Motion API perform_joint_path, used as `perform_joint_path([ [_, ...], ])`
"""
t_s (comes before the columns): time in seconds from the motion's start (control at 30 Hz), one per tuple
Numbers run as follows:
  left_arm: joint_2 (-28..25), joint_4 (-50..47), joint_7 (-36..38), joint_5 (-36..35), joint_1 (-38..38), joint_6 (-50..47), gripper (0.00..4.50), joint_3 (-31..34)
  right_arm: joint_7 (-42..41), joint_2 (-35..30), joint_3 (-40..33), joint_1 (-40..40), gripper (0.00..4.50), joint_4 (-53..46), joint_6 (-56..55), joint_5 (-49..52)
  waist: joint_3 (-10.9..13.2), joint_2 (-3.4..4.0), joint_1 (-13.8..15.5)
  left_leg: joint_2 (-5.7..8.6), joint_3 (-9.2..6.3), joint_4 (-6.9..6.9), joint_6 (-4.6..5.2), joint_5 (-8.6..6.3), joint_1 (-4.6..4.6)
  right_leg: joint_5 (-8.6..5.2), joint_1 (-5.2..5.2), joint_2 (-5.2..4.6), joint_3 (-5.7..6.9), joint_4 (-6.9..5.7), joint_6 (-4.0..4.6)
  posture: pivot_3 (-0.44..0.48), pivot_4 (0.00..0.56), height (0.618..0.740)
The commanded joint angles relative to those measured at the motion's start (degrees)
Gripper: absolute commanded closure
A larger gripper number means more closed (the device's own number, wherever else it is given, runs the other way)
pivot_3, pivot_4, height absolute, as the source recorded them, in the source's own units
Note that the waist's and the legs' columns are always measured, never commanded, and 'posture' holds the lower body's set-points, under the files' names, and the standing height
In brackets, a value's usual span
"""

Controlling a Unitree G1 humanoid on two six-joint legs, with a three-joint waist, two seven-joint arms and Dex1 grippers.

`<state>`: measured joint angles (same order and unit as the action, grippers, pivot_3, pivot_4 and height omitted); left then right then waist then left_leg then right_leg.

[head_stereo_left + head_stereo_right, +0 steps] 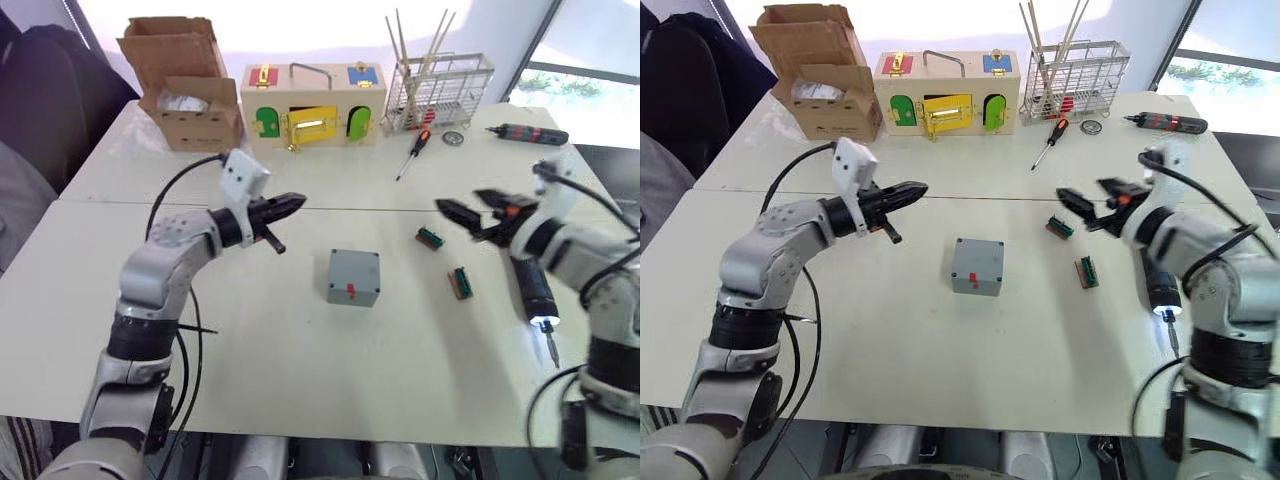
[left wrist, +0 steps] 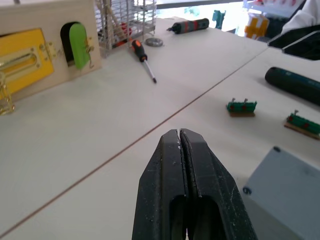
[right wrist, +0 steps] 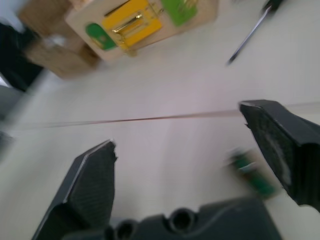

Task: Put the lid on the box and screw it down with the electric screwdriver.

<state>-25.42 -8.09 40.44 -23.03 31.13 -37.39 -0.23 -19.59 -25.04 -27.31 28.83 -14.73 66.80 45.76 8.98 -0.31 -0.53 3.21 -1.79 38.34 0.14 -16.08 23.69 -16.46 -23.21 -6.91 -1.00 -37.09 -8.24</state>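
On the white bench (image 1: 300, 390), I am holding left gripper (image 1: 292, 205) fingers together, right gripper (image 1: 472, 212) fingers apart; the box (image 1: 353, 277) looks lidded, electric screwdriver (image 1: 534, 291) lying untouched.

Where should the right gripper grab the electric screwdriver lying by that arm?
Probably mid-barrel, from above, with the fingers straddling its width. The electric screwdriver lies flat on the table, bit toward the near edge; the right gripper is open just beyond its far end. The thick round barrel gives parallel sides.
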Motion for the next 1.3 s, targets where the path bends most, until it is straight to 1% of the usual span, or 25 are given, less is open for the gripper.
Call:
perform_joint_path([
  [0.03, -3.82, -3.75, 1.06, 1.64, -2.01, -2.05, 4.50, -2.61, 3.77, 2.11, -5.29, 0.01, 0.02, -5.69, 0.88, 7.22, 0.01, 0.02, 0.30, 0.01, -0.02, -0.04, -0.02, 0.01, 0.00, 0.00, -0.07, 0.00, 0.00, -0.01, 0.00, 0.000, 0.150, 0.735],
  [0.13, -7.20, -5.62, 5.67, -1.35, -4.46, -4.54, 4.50, -3.18, 1.50, -0.29, -1.55, -4.14, 0.02, -9.93, -0.77, 6.35, 0.01, 0.03, 0.42, 0.01, -0.05, -0.16, -0.03, 0.01, 0.01, 0.00, -0.16, 0.02, 0.01, -0.05, 0.00, 0.000, 0.150, 0.735],
  [0.17, -7.86, -5.93, 6.62, -2.27, -5.07, -5.81, 4.50, -3.36, -0.80, -2.58, 0.93, -6.32, 0.02, -11.09, -2.87, 4.25, 0.01, 0.03, 0.38, 0.01, -0.05, -0.16, -0.02, 0.01, 0.01, 0.00, -0.15, 0.02, 0.01, -0.05, 0.00, 0.000, 0.150, 0.735],
  [0.27, -9.90, -6.80, 10.30, -3.49, -6.83, -7.74, 4.50, -5.84, -13.07, -13.39, 12.02, -16.26, 0.02, -15.09, -13.43, -5.15, 0.00, 0.03, 0.49, 0.03, 0.02, -0.12, 0.02, -0.01, 0.00, -0.01, -0.11, 0.02, 0.00, 0.00, 0.00, 0.000, 0.150, 0.735],
  [0.3, -10.33, -6.88, 11.16, -3.42, -7.13, -7.68, 4.50, -6.55, -16.38, -16.04, 14.61, -19.09, 0.02, -15.99, -15.68, -6.56, 0.01, 0.03, 0.52, 0.03, 0.04, -0.12, 0.14, -0.09, -0.03, -0.01, -0.08, 0.04, 0.01, 0.01, -0.01, 0.000, 0.150, 0.735],
  [0.37, -10.85, -6.56, 12.37, -3.08, -7.11, -7.03, 4.50, -7.73, -20.11, -18.27, 16.72, -22.22, 0.02, -16.92, -16.48, -5.37, 0.01, 0.01, 0.09, -0.01, 0.07, -0.12, 0.40, -0.23, -0.12, -0.02, 0.00, 0.07, 0.00, 0.03, -0.02, 0.000, 0.150, 0.735],
  [0.47, -11.16, -4.94, 13.75, -1.47, -6.09, -5.47, 4.50, -9.98, -22.76, -18.22, 18.43, -24.03, 0.02, -17.22, -17.83, -4.37, 0.01, 0.01, -0.25, -0.06, 0.07, -0.11, 0.40, -0.22, -0.18, -0.02, 0.03, 0.09, 0.00, 0.01, -0.02, 0.000, 0.150, 0.735],
  [0.57, -11.10, -3.08, 14.64, 0.56, -4.81, -3.51, 4.50, -12.12, -23.08, -17.89, 21.28, -23.79, 0.02, -16.35, -19.79, -6.79, 0.01, 0.01, -0.13, -0.07, 0.06, -0.12, 0.40, -0.23, -0.20, -0.03, 0.04, 0.10, 0.00, 0.01, -0.02, 0.000, 0.150, 0.735],
  [0.67, -9.94, -0.68, 15.46, 2.39, -3.11, -1.43, 4.50, -14.29, -23.69, -17.62, 25.31, -22.90, 0.02, -14.89, -21.62, -9.61, 0.01, 0.01, 0.05, -0.06, 0.05, -0.12, 0.39, -0.22, -0.20, -0.03, 0.04, 0.09, 0.01, 0.02, -0.02, 0.000, 0.150, 0.735],
  [0.77, -8.91, 1.20, 15.50, 3.65, -2.13, -0.03, 4.50, -15.23, -23.37, -16.90, 28.21, -22.28, 0.02, -13.83, -22.16, -11.43, 0.02, 0.00, 0.14, -0.03, 0.05, -0.11, 0.39, -0.22, -0.20, -0.03, 0.06, 0.07, 0.01, 0.04, -0.02, 0.000, 0.150, 0.735],
  [0.93, -7.38, 4.46, 17.60, 6.24, -0.40, 3.61, 4.50, -17.73, -21.84, -14.93, 31.71, -21.91, 0.02, -10.91, -24.65, -15.98, 0.02, 0.00, 0.06, -0.04, 0.05, -0.11, 0.36, -0.20, -0.20, -0.03, 0.06, 0.07, 0.01, 0.04, -0.02, 0.000, 0.150, 0.735],
  [1.0, -6.37, 5.84, 18.15, 6.63, 0.54, 4.30, 4.50, -17.97, -20.89, -13.84, 31.99, -21.60, 0.02, -10.07, -24.88, -16.81, 0.02, 0.00, 0.11, -0.03, 0.05, -0.10, 0.14, -0.08, -0.20, -0.03, 0.06, 0.07, 0.01, 0.03, -0.02, 0.000, 0.150, 0.735],
  [1.1, -5.04, 8.06, 19.06, 7.26, 1.78, 5.62, 4.50, -18.41, -19.59, -11.73, 31.26, -21.03, 0.02, -10.25, -23.42, -15.72, 0.02, 0.00, 0.04, -0.03, 0.05, -0.11, 0.11, -0.06, -0.20, -0.03, 0.06, 0.07, 0.01, 0.02, -0.02, 0.000, 0.150, 0.735],
  [1.3, -2.97, 11.56, 20.06, 8.93, 3.26, 7.77, 4.50, -19.05, -22.30, -12.19, 32.93, -22.05, 0.02, -13.09, -22.71, -14.64, 0.02, 0.00, 0.06, -0.03, 0.05, -0.11, 0.11, -0.06, -0.20, -0.03, 0.05, 0.08, 0.02, 0.02, -0.02, 0.000, 0.150, 0.735],
])
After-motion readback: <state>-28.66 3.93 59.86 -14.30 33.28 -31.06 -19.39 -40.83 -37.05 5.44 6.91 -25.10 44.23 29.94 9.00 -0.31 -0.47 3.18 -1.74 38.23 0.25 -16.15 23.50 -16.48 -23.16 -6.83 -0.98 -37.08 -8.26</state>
